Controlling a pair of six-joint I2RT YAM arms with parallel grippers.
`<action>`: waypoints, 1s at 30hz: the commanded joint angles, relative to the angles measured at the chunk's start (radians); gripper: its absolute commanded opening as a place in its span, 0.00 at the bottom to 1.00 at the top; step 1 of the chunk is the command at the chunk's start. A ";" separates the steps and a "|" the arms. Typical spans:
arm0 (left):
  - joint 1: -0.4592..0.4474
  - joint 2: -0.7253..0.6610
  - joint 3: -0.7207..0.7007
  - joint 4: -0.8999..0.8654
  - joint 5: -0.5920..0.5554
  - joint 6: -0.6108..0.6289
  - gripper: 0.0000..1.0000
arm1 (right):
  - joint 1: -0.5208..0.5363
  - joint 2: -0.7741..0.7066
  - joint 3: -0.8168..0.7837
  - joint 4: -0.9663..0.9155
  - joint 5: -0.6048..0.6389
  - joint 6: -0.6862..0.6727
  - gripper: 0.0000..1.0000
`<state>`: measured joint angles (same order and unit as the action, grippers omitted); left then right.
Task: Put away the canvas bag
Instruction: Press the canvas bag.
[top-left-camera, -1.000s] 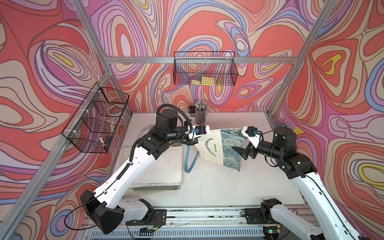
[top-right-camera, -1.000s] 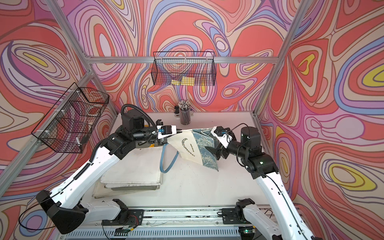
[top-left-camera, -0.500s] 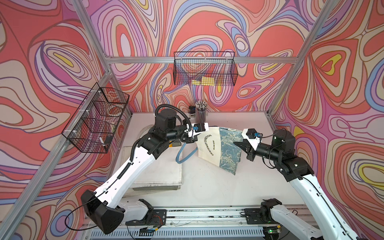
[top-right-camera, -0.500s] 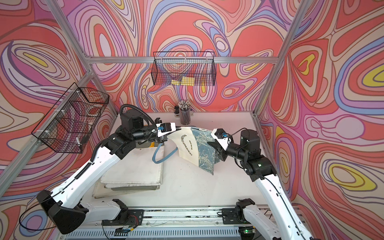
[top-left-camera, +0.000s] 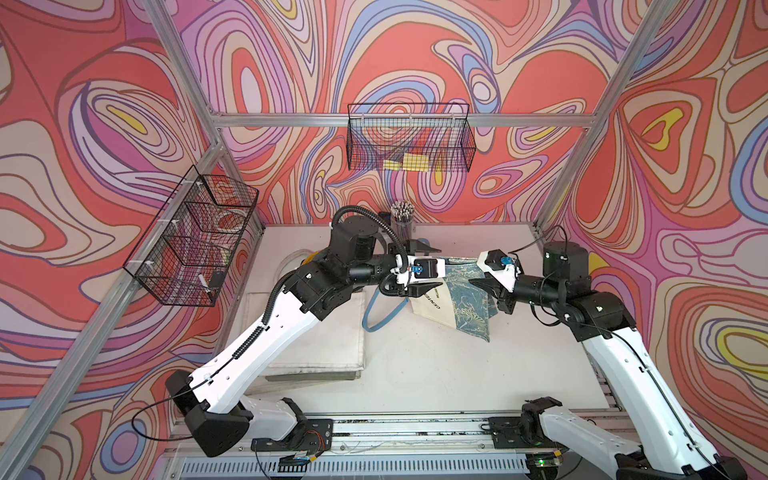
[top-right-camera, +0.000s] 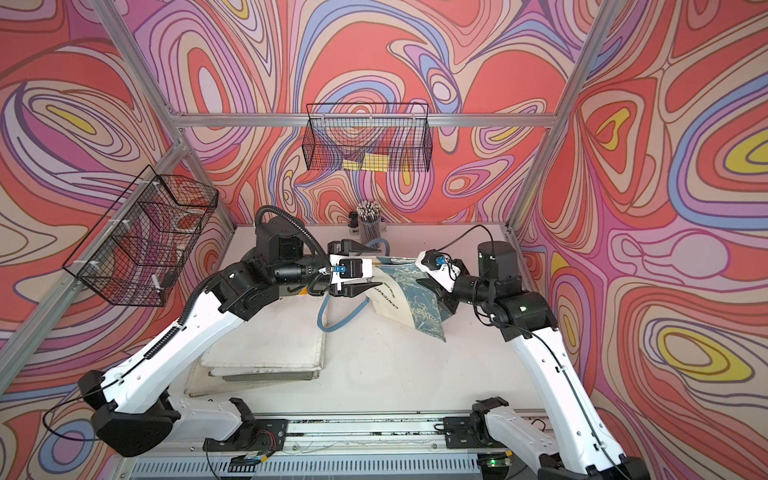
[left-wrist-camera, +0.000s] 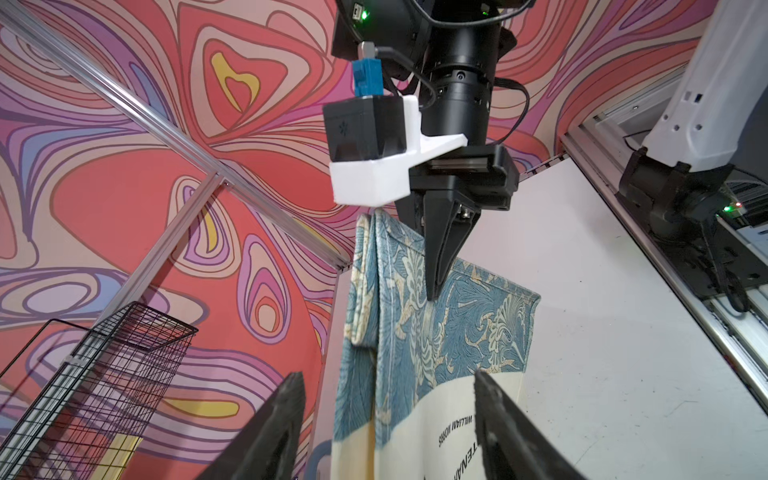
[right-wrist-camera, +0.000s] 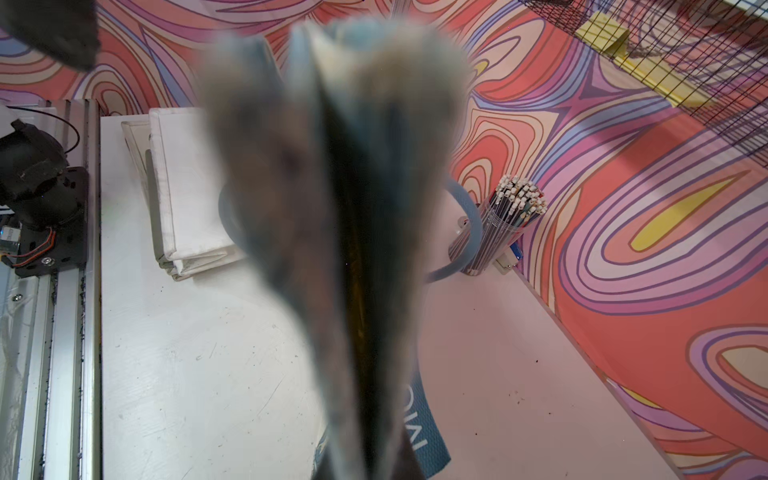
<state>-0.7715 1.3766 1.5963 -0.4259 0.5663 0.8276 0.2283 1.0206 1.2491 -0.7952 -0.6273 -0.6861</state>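
The canvas bag (top-left-camera: 465, 309) (top-right-camera: 415, 305) is cream with a blue leaf print and blue handles (top-left-camera: 376, 324). It hangs above the table's middle. My right gripper (top-left-camera: 473, 283) (top-right-camera: 417, 282) is shut on its printed upper edge, which the left wrist view shows as a pinch (left-wrist-camera: 432, 296). My left gripper (top-left-camera: 439, 268) (top-right-camera: 379, 268) (left-wrist-camera: 387, 376) is open, one finger on each side of the cream part without touching it. In the right wrist view the bag (right-wrist-camera: 332, 187) is a close blur that hides the jaws.
A wire basket (top-left-camera: 409, 143) with yellow items hangs on the back wall and another wire basket (top-left-camera: 191, 241) on the left wall. A cup of pencils (top-left-camera: 402, 218) stands at the table's back. Folded white pads (top-left-camera: 320, 345) lie under the left arm.
My right gripper closed on the bag's edge, then my left gripper opened and let the bag go. The bag now hangs from the right gripper alone, at about the same height.
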 joint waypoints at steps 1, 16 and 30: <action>-0.029 0.069 0.066 -0.058 -0.057 0.015 0.70 | -0.003 0.015 0.065 -0.050 -0.008 -0.073 0.00; -0.098 0.219 0.213 -0.088 -0.205 0.026 0.01 | -0.003 0.027 0.091 -0.032 0.016 -0.087 0.00; 0.038 0.083 0.053 0.120 0.080 -0.020 0.00 | -0.011 -0.126 -0.181 0.249 0.028 0.152 0.78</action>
<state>-0.7769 1.5391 1.6691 -0.4503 0.4980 0.8326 0.2237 0.9054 1.1038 -0.6147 -0.5922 -0.6075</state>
